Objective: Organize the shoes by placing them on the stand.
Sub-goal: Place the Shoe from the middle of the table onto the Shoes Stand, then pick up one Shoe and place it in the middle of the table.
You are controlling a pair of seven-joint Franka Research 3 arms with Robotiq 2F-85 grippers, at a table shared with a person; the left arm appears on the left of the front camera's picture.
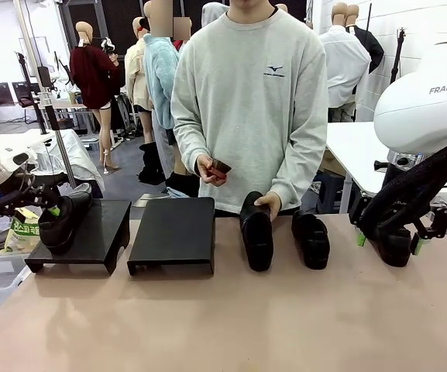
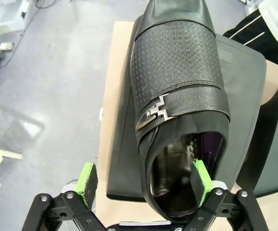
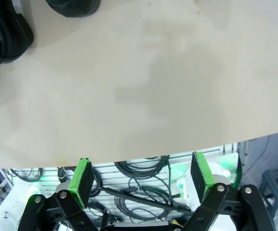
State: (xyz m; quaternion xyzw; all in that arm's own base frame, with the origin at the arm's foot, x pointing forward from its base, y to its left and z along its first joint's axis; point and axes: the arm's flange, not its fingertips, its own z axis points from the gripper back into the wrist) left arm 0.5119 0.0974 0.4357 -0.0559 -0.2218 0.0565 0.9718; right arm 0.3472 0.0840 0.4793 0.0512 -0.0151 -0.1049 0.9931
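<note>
Table: you look across a pale beige, matt table (image 1: 223, 325) on which the stands and shoes sit.
Person: at the far side stands a person in a light grey sweatshirt (image 1: 250, 101). One hand (image 1: 268, 203) rests on the heel of a shoe, and the other hand (image 1: 206, 164) holds a small dark brown block (image 1: 221, 167).
Stands: two low, black, flat-topped stands sit side by side on the robot's left half of the table. They are the left stand (image 1: 91, 229) and, just beside it, the middle stand (image 1: 173, 232).
Stand shoe: a glossy black leather shoe (image 2: 177, 72) with a perforated upper, a strap and a small metal buckle lies on the left stand, its heel towards the left wrist camera.
Table shoes: three black thick-soled shoes lie on the table right of the stands. They are the touched shoe (image 1: 256, 232) under the person's hand, the free shoe (image 1: 312, 240) just beside it and a third shoe by the right gripper.
Left gripper: you see the left gripper (image 2: 143, 180) spread wide around the stand shoe's heel. One green pad is clear of the leather, and whether the other touches the collar cannot be told.
Right gripper: the right gripper (image 3: 141, 180) hangs at the table's right edge, well apart from the free shoe, with its pads wide apart.
</note>
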